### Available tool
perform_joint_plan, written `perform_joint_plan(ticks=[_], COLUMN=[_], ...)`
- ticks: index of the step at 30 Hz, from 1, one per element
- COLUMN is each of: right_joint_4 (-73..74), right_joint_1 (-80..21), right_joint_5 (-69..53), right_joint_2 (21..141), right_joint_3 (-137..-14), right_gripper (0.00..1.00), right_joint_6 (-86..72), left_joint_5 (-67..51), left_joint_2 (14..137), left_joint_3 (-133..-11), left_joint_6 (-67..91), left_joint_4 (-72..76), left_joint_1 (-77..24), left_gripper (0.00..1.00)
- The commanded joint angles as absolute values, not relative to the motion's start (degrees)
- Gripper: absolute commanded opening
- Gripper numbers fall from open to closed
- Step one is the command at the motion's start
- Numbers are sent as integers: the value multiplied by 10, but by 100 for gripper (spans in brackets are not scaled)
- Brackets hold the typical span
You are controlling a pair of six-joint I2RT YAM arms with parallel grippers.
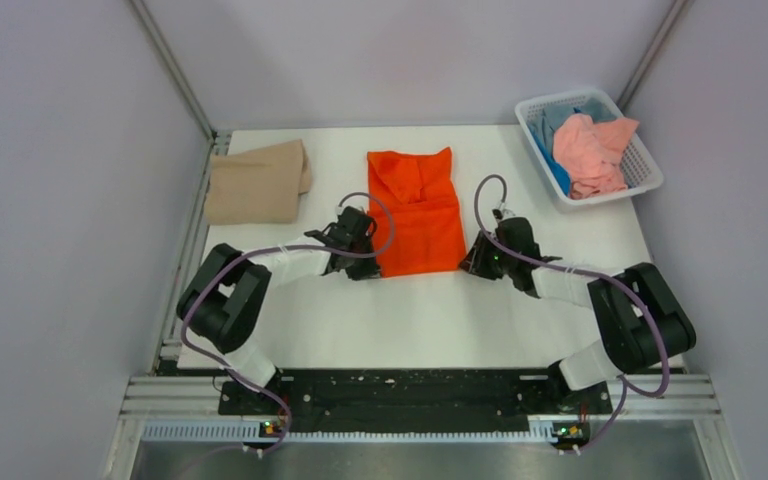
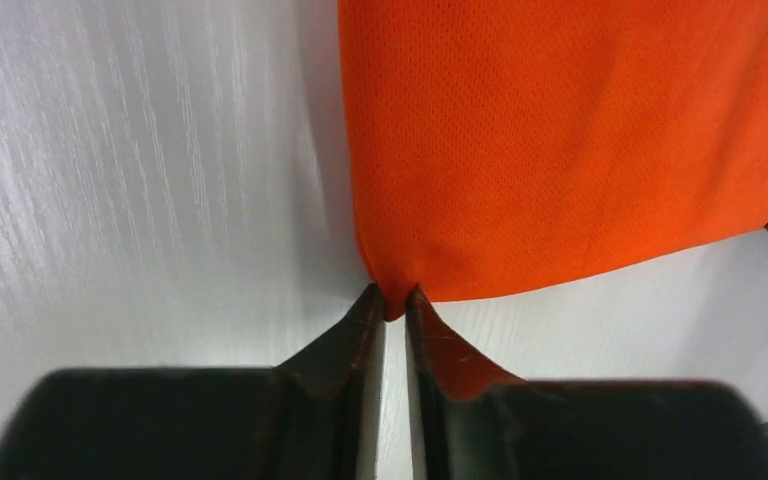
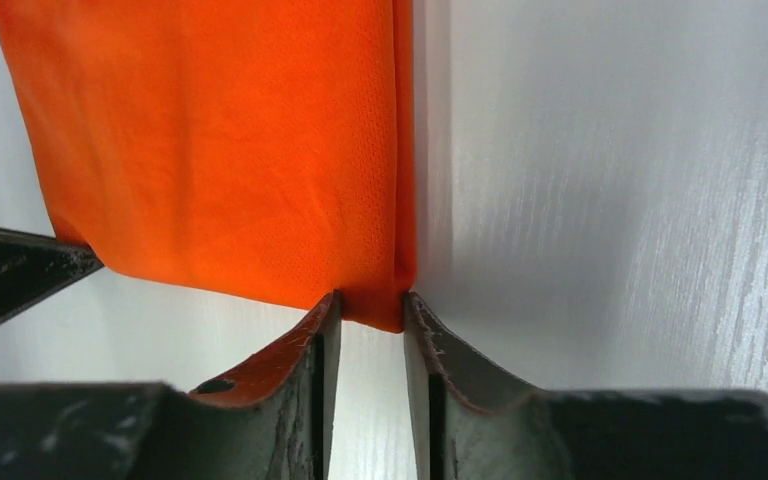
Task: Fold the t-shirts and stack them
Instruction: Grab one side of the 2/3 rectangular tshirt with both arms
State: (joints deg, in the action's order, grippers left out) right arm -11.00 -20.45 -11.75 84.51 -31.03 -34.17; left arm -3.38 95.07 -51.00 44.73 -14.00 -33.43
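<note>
The bright orange t-shirt (image 1: 415, 210) lies folded into a long strip in the middle of the table. My left gripper (image 1: 368, 268) is shut on its near left corner, and the left wrist view shows the pinched cloth (image 2: 560, 140) between my jaws (image 2: 392, 300). My right gripper (image 1: 468, 265) is closing on the near right corner, where the folded edge (image 3: 260, 150) fills the gap between my jaws (image 3: 370, 305). A tan-beige t-shirt (image 1: 257, 182) lies folded at the back left. A salmon-pink t-shirt (image 1: 590, 152) and a blue one (image 1: 560, 172) lie crumpled in the basket.
The white lattice basket (image 1: 650, 165) stands at the back right corner. The white table (image 1: 440, 320) is walled by grey panels at left, right and back. The left arm's tip shows at the left edge of the right wrist view (image 3: 10, 275).
</note>
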Motion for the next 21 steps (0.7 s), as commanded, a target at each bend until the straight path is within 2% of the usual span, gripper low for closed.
perform_joint_plan(ticks=[1,6,9,16,21], right_joint_4=[-105,-113,-109,-77,6], right_joint_1=[-203,-204,-205,-245,-318], right_joint_5=[-118,-127,-126,-124,-93], right_joint_2=[861,860,850,785,676], right_joint_3=[-313,-310,-305,-246,-181], right_gripper=[25,11,2,0,0], right_joint_6=[-340,-339,-340,-369,-396], left_joint_5=[-6,-34,-8,-17,-19], left_joint_2=[1002,1016,982,885,819], left_joint_3=[-515,-508,-468,-337,-275], left_joint_6=[445,443,453,478,529], left_joint_4=[-117,-82,-79,-70,-112], left_joint_1=[-329,-327,-327,-368,-421], left_gripper=[1,0,0,0,0])
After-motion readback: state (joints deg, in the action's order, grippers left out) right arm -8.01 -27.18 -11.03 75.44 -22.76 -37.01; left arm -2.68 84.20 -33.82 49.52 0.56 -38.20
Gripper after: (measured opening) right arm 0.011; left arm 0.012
